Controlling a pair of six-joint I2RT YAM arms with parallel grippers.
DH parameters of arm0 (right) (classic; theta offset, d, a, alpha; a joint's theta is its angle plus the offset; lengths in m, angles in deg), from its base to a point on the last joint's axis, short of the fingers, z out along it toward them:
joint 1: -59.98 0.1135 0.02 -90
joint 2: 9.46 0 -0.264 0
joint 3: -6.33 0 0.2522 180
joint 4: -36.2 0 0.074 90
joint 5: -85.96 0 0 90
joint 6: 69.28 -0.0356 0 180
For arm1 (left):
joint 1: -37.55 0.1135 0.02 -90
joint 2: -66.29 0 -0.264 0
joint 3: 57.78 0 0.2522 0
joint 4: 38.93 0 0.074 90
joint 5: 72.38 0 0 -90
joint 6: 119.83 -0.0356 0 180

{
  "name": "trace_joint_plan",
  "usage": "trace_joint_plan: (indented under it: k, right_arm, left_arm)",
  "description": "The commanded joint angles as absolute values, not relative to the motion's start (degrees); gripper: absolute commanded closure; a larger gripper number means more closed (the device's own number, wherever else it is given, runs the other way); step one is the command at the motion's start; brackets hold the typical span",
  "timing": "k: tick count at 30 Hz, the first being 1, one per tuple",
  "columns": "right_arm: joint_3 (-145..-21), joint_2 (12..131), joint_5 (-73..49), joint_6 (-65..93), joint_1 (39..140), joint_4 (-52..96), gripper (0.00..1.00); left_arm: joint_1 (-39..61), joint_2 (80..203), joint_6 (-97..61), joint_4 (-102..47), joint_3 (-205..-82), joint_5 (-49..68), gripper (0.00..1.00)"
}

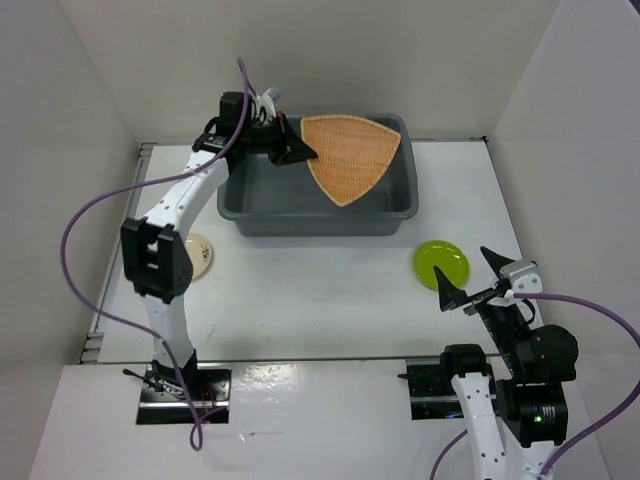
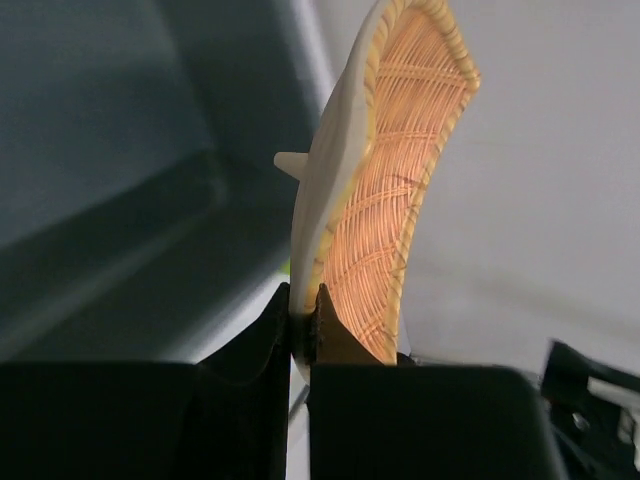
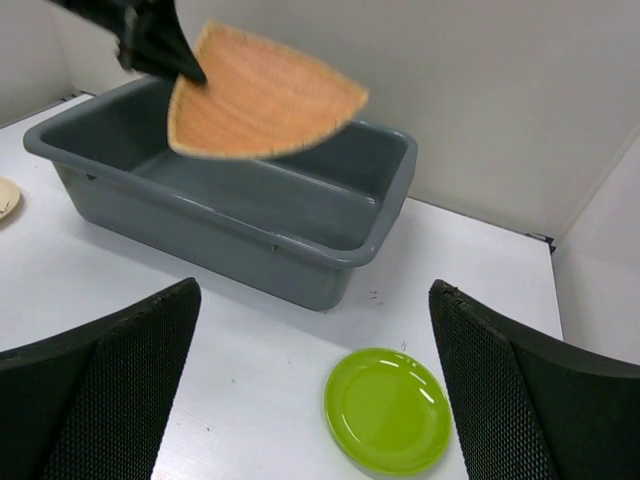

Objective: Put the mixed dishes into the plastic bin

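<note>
Two left fingers (image 2: pixel 262 345) tight on the woven plate (image 2: pixel 395 190) rim over the bin (image 1: pixel 320 222), right fingers (image 3: pixel 100 400) apart

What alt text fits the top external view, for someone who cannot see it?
The left gripper holds an orange woven fan-shaped plate over the grey plastic bin. The right gripper hangs open beside a lime-green plate on the white table; a cream plate lies partly hidden at the left.

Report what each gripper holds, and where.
Left gripper pinches the woven fan-shaped plate by its rim near one corner. Right gripper holds nothing, jaws open.
</note>
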State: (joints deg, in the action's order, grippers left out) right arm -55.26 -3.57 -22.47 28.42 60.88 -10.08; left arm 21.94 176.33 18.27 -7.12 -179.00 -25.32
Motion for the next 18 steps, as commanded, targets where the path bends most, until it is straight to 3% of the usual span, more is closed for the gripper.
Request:
trace_joint_plan:
  k: [1, 11, 15, 16, 18]
  right_arm:
    - [-54.4, -4.7, -22.2, 27.7, 60.4, -6.5, 0.01]
    - [-54.4, -4.5, -22.8, 27.1, 60.4, -6.5, 0.01]
    - [-54.4, -4.5, -22.2, 27.1, 60.4, -6.5, 0.01]
    - [-54.4, -4.5, -22.2, 27.1, 60.4, -6.5, 0.01]
    - [-54.4, -5.0, -22.2, 27.1, 59.9, -6.5, 0.01]
  left_arm:
    - [22.8, 183.1, 17.1, -3.4, -187.8, -26.6, 1.0]
    - [21.0, 207.1, 21.9, -0.5, -212.2, -26.4, 1.0]
    - [19.9, 224.4, 25.6, 15.5, -241.0, -24.1, 1.0]
    - [19.9, 229.0, 27.5, 12.0, -246.5, -25.0, 1.0]
    - [19.9, 232.0, 29.3, 12.6, -249.0, -26.4, 1.0]
